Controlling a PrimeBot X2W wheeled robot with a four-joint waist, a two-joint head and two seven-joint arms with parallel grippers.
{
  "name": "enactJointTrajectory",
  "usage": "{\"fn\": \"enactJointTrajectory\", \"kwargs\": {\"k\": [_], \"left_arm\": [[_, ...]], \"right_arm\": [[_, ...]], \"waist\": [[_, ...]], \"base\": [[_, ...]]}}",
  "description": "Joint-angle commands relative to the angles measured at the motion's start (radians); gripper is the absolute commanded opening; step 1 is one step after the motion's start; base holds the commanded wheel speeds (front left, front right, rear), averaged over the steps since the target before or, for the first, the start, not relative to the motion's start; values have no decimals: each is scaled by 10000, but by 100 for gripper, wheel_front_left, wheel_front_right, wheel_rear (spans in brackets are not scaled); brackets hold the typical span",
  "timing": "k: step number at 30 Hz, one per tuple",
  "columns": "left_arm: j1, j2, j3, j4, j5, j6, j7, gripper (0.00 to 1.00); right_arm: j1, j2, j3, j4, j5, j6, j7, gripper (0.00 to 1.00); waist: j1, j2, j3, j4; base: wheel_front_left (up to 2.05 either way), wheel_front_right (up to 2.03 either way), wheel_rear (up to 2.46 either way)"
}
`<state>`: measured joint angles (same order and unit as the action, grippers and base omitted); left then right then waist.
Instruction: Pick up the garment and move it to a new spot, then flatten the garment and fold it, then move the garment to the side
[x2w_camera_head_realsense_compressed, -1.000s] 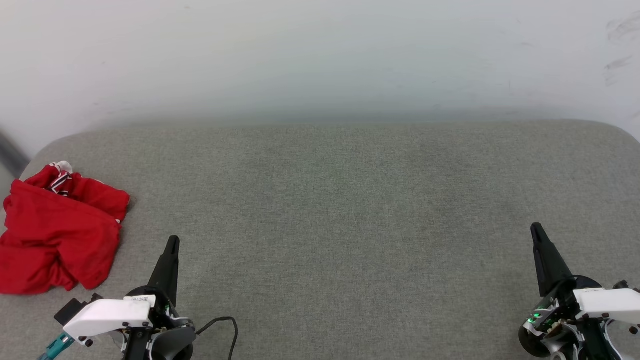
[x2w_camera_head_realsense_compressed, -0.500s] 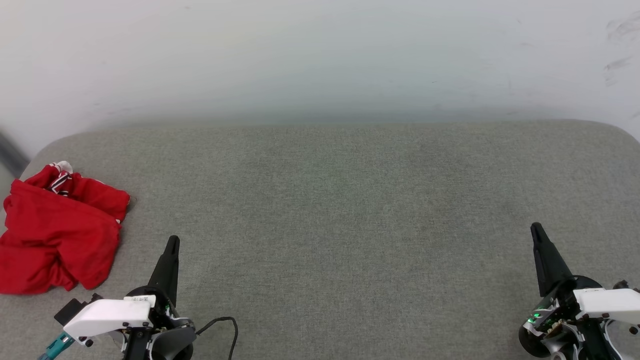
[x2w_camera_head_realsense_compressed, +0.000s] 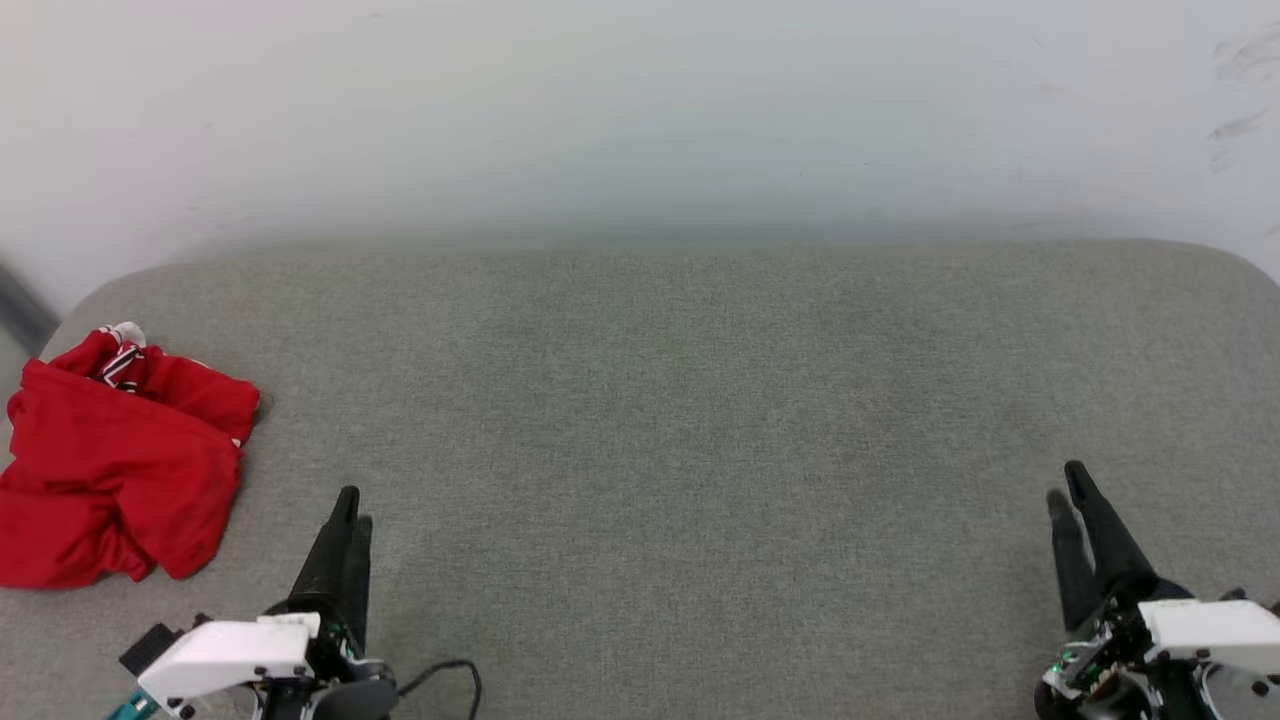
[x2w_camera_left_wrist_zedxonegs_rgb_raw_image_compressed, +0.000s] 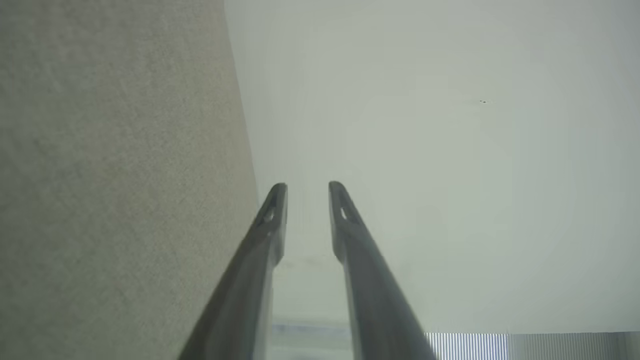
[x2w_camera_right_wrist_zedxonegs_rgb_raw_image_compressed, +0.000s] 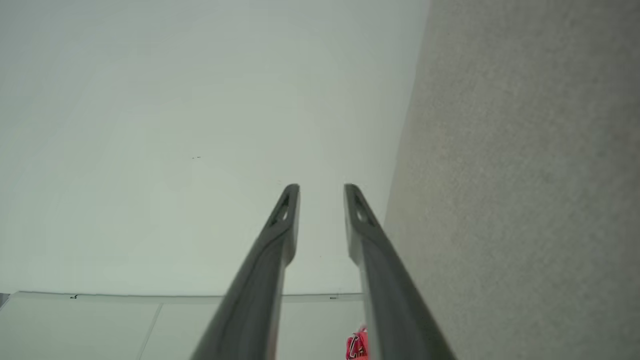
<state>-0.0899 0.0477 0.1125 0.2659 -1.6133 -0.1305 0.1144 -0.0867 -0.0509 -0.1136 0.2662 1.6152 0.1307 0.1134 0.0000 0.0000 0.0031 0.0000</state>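
the red jersey garment (x2w_camera_head_realsense_compressed: 110, 470), a crumpled knit shirt with a scrap of white and red-white striped trim poking out at its far end, lies in a heap at the far left of the grey woven fabric surface (x2w_camera_head_realsense_compressed: 680, 400), close to its left edge and cut off by the frame there. it looks light, limp and not fragile, so it should sag and trail from wherever it is pinched rather than keep any shape. the cloth underneath looks rough enough to drag on it. a raised fold or the near right corner of the heap seems the easiest place to take hold, pinching only a layer or two. the left gripper (x2w_camera_head_realsense_compressed: 352, 510) hangs low just right of the heap, apart from it, its two dark fingers a narrow gap apart with nothing between them. the right gripper (x2w_camera_head_realsense_compressed: 1066, 485) sits well away at the far right, fingers likewise slightly parted and empty. the printed number, lettering, collar and hem cannot be made out. which way up the shirt lies is unclear, and the sleeves are mostly buried. the right wrist view catches only a tiny red sliver by one finger, against the pale wall (x2w_camera_head_realsense_compressed: 640, 120).
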Motion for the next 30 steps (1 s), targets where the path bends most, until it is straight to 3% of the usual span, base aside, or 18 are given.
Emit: {"fn": "enactJointTrajectory", "kwargs": {"k": [1, 14, 30], "left_arm": [[-31, 2, -33, -50, 1, 0, -20, 100], [-99, 25, -817, -628, 229, -1, -678, 100], [-126, 40, -1408, -1094, 2644, -1, -1365, 100]], "right_arm": [[-25, -2, 21, -38, -13, 0, -30, 100], [70, -3, 432, -476, -654, 0, -685, 100], [149, -4, 726, -1005, -3517, 0, -1362, 100]], "waist": [[0, 0, 1, -1], [0, 0, -13, 3], [0, 0, -58, 54]], "base": [[0, 0, 0], [0, 0, 0], [0, 0, 0]]}}
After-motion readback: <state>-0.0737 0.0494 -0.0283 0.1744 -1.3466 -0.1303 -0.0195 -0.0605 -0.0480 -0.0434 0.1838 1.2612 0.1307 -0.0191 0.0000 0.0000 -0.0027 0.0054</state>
